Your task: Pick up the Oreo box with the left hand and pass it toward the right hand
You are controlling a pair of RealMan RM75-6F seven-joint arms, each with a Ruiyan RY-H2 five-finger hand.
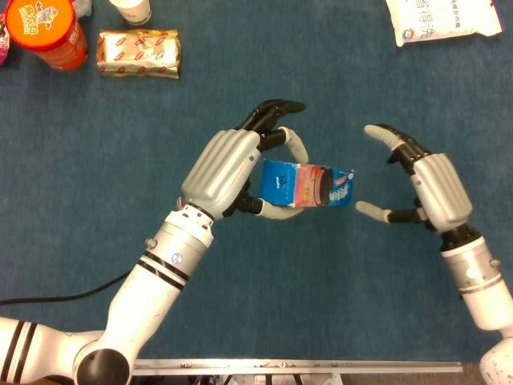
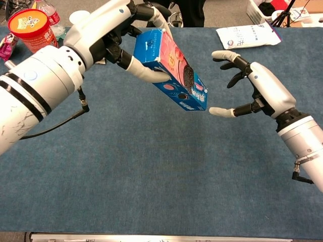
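The Oreo box (image 2: 171, 68) is held aloft above the blue desk (image 2: 151, 166) by the left hand (image 1: 227, 166), gripped at its upper end between the thumb underneath and the white-tipped finger on the far side, while its lower end is tilted down toward the right hand (image 2: 255, 91). That right hand is seen spread wide and holding nothing, its thumb just beside the box's lower corner in the chest view, though contact cannot be confirmed from either camera. The carton is judged to be light and fairly stiff, a thin card shell that could be dented if squeezed hard, and its glossy print is likely to be somewhat slippery against smooth fingers. The free lower half is judged the sensible place for it to be taken, across the broad faces and not the narrow edges, so that the walls are not crushed. The box is shown as a slim blue rectangular pack, with a pink panel along one face and dark sandwich biscuits pictured near its lower end. Farther out on the desk, an orange-lidded tub (image 1: 46, 32) and a gold foil packet (image 1: 139, 53) are seen at the far left, and a white printed pouch (image 1: 445, 19) at the far right.
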